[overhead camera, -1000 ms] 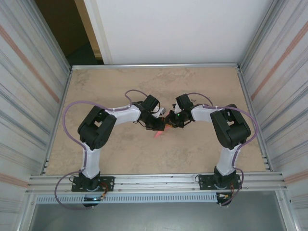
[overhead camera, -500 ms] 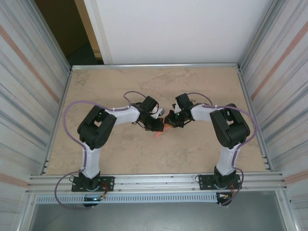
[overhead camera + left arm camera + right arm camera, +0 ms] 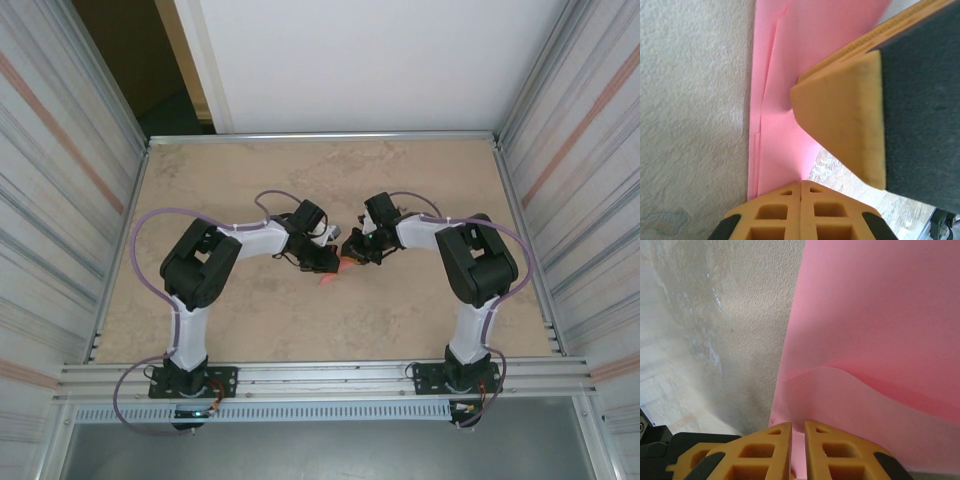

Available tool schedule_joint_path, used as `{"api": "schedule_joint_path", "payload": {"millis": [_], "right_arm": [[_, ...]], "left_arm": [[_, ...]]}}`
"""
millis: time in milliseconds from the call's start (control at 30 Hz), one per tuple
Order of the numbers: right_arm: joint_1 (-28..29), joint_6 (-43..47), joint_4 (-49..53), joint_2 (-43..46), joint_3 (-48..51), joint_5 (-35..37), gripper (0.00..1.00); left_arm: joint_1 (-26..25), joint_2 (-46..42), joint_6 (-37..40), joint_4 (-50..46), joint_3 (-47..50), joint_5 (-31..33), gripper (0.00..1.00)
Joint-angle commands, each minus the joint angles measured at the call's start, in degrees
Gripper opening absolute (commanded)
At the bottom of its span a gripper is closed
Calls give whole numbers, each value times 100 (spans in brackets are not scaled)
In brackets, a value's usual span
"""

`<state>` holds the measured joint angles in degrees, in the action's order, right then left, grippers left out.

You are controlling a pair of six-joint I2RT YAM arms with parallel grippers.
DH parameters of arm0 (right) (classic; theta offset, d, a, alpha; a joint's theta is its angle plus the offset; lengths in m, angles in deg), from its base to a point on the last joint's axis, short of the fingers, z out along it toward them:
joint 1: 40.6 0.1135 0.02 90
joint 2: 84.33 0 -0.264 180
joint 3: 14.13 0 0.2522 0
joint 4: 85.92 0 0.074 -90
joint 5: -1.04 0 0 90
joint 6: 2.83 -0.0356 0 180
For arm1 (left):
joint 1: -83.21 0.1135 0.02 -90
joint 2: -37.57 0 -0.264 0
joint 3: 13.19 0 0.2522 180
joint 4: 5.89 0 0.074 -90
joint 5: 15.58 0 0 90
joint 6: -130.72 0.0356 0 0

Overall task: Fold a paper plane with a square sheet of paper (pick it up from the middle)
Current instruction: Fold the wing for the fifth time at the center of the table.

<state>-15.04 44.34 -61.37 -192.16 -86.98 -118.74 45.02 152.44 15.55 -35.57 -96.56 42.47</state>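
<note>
Two clamps on the folded pink paper (image 3: 790, 60) at the middle of the table (image 3: 200, 180): left gripper (image 3: 801, 183) jaws pressed together, right gripper (image 3: 798, 424) jaws a sliver apart.

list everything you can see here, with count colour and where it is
paper: one, pink, folded layers, between the two hands at mid-table
table: one, beige marbled, under everything
side walls: two, grey ribbed metal, left and right
back board: one, white, behind the table
cables: two, purple, looping along the arms
arms: two, white and black, bases at the near edge
left hand: one, yellow fingers, shut on the paper
right hand: one, yellow fingers, slightly open at the paper
</note>
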Motion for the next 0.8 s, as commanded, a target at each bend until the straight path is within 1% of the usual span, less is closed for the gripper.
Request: {"api": "schedule_joint_path", "payload": {"millis": [0, 133, 267, 367, 467, 767], "right_arm": [[-111, 166, 183, 365, -77, 201, 17], [-44, 27, 104, 668, -118, 208, 18], [96, -227, 58, 750, 152, 391, 14], [119, -416, -85, 700, 320, 393, 11], [144, -480, -90, 536, 270, 352, 9], [103, -521, -121, 153, 322, 351, 8]], "left_arm": [[75, 145, 12, -361, 183, 140, 1], [75, 115, -39, -289, 203, 119, 0], [75, 95, -50, -280, 206, 76, 0], [75, 58, -66, -255, 206, 55, 0], [75, 49, -110, -214, 204, 26, 0], [83, -93, -164, -137, 175, -123, 1]]}}
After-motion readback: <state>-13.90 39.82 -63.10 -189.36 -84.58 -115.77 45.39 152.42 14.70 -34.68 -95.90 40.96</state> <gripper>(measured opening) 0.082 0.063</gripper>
